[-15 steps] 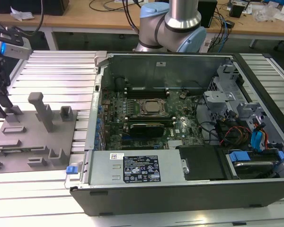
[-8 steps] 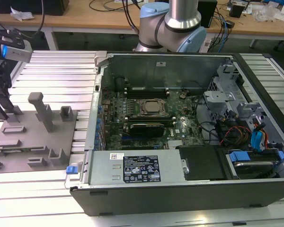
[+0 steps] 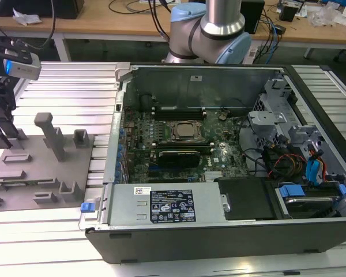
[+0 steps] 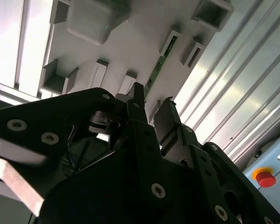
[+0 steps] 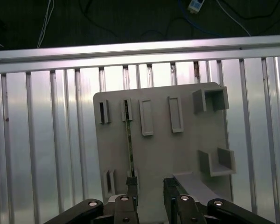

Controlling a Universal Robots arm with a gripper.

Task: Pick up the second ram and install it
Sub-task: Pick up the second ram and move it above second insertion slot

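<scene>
We have the ram point(image 5: 129, 140) in the first wrist view: a thin green stick standing on edge in a narrow slot of the grey holder point(image 5: 177, 154). It runs lengthwise from a slot at the holder's far edge towards the jaws. The jaws are spread apart, gripping nothing. One dark finger point(image 5: 130, 186) sits right over the ram's near end, and the other stands off to the side above bare grey plate. We cannot tell whether that finger touches the stick.

In the second wrist view the ram point(image 4: 158, 65) shows as a green edge leading down into the gap between the two fingers. The holder point(image 4: 130, 42) rests on the ribbed aluminium worktop point(image 5: 37, 140). In the exterior view the holder point(image 3: 23, 173) lies at the exterior view's left. Beside it stands the open computer case point(image 3: 161, 236), with the arm point(image 3: 222, 17) rising behind it.
</scene>
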